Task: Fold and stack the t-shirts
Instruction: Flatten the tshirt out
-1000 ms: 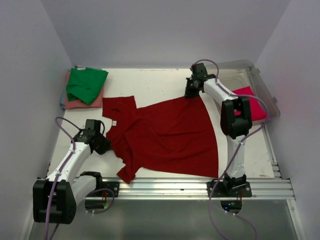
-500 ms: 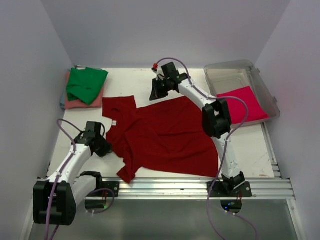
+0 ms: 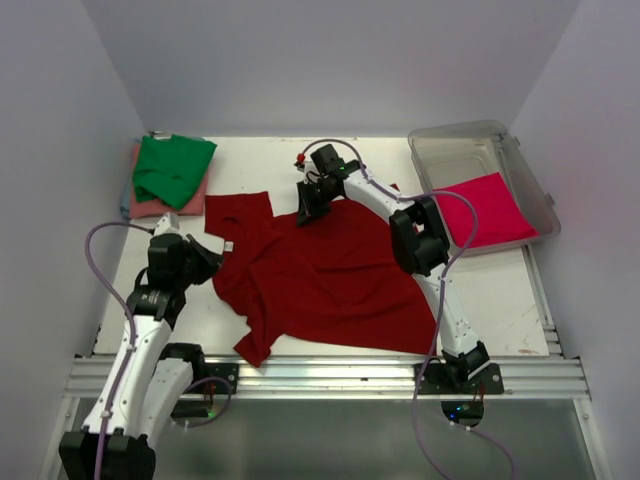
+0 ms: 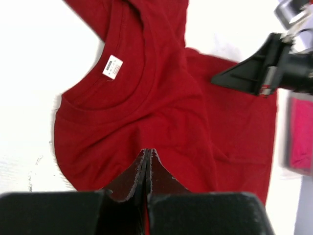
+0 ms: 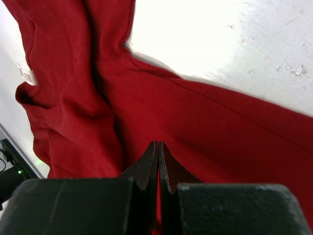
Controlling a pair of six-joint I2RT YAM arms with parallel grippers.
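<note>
Red cloth, held by neither hand.

The dark red t-shirt (image 3: 330,280) is spread across the middle of the white surface (image 3: 270,165), with its collar turned toward the left. Its far edge is under the right hand (image 3: 305,212), fingers pressed together above the fabric. Its left side is below the closed left hand (image 3: 203,262). A green t-shirt (image 3: 172,168) is laid on a salmon pink t-shirt (image 3: 150,206) at the far left corner. A bright pinkish-red t-shirt (image 3: 485,210) is seen in the clear tub (image 3: 470,140).
</note>
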